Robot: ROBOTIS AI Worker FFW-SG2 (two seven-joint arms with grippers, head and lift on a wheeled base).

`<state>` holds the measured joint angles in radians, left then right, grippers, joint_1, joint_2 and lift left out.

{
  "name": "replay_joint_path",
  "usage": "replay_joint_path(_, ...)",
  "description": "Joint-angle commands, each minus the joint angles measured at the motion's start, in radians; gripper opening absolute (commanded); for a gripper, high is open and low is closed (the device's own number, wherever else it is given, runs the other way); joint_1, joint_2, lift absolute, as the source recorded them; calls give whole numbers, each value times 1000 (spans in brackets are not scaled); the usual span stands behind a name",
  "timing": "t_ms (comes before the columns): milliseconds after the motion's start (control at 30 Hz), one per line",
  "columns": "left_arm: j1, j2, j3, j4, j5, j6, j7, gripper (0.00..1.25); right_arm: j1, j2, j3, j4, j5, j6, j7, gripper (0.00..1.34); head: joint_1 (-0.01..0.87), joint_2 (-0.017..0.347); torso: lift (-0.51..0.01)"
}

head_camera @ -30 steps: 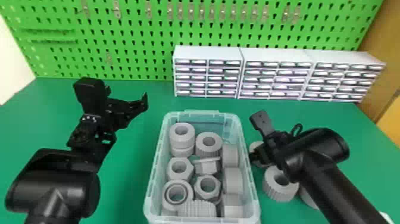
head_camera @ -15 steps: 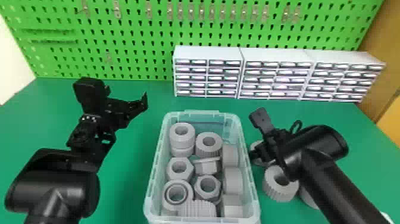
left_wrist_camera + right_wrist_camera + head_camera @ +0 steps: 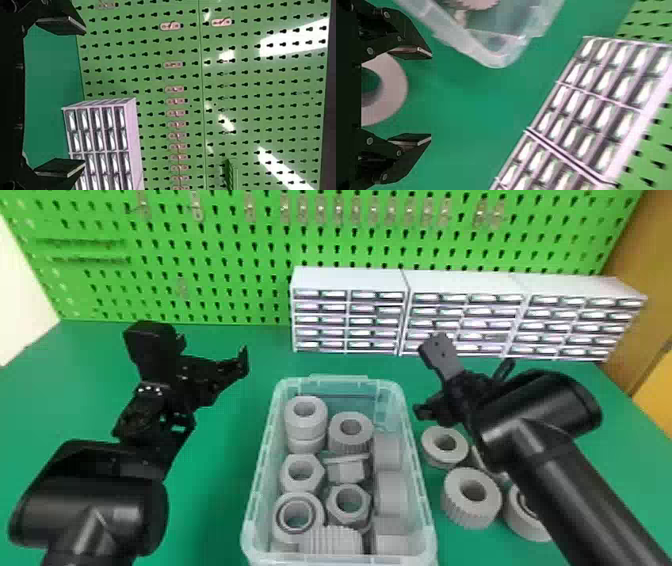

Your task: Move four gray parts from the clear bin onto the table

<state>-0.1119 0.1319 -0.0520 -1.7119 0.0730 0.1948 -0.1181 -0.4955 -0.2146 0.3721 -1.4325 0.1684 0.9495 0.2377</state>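
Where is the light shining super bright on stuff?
Left wrist view: white glare streaks across the green pegboard. Right wrist view: white gleams on the drawers. Head view: soft shine on the robot's black right arm.

I'm looking at two greens and plenty of gray.
Across the top I get a bright green pegboard [image 3: 165, 220] dotted with dark slots [image 3: 215, 210]; below, a deep-green surface [image 3: 210, 510]; lower centre, gray parts [image 3: 347, 444], some ribbed, in a clear, bluish bin [image 3: 252, 500].

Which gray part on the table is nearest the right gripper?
The ring beside the bin, farthest forward; the other loose parts lie closer to the robot.
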Motion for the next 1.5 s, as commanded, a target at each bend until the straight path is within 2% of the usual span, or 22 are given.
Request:
replay_joint_path(0,1,0,0,0,-1,0,0,1141,8,-5,5,-105,-4,11,0,813,686,26,-50)
replay_joint_path(233,3,-2,1,0,1,0,0,1141,51,1,-15,-255,-10,8,-1,813,686,26,-50)
replay_joint_path(400,8,-3,11,0,2,-2,0,1143,106,11,-91,-358,-10,-2,-3,812,686,26,-50)
replay_joint_path(633,9,-5,14,0,5,-2,2,1143,196,18,-232,-428,-24,-78,-5,812,686,26,-50)
replay_joint_path(800,9,-9,29,0,39,-2,3,1143,258,31,-331,-428,-72,-175,-5,812,686,26,-50)
replay_joint_path(900,14,-14,44,0,44,-5,5,1143,281,34,-360,-417,-93,-222,-5,812,686,26,-50)
replay_joint_path(1133,15,-15,52,0,44,-17,6,1143,313,43,-387,-364,-156,-379,-5,812,686,26,-50)
replay_joint_path(1367,15,-18,52,0,36,-48,14,1140,334,43,-406,-319,-185,-483,-3,812,686,26,-50)
replay_joint_path(1467,17,-18,49,0,36,-57,21,1143,350,52,-435,-299,-207,-511,-3,812,686,26,-50)
